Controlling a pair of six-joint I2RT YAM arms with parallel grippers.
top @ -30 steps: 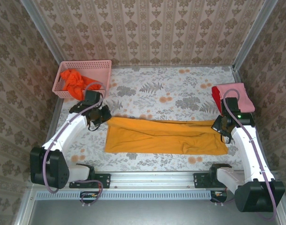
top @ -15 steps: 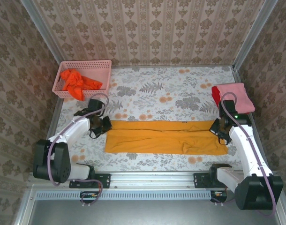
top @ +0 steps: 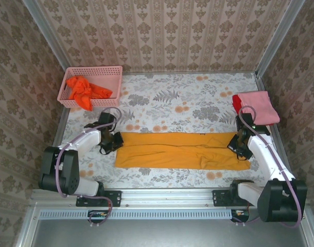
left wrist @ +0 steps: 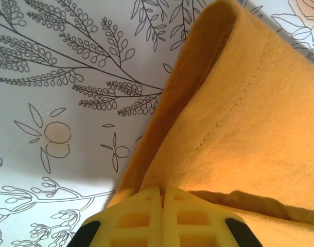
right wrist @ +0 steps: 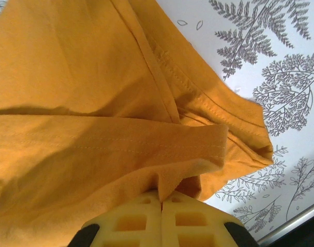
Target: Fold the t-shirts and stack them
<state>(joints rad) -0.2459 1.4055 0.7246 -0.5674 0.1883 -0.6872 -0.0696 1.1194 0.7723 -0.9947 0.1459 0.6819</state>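
Floral-print table [top: 188,98] w/ golden-yellow t-shirt [top: 177,150] folded into long strip — L gripper [top: 112,142] pinching left end, R gripper [top: 238,146] pinching right end.

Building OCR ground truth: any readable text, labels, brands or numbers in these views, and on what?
None readable.
The golden-yellow t-shirt shows only plain cloth and stitching, apart from a small dark print or tag at its far edge, too small to read.
The pink lattice basket, the orange-red t-shirt in it, the pink t-shirt and the floral table cover carry no lettering.
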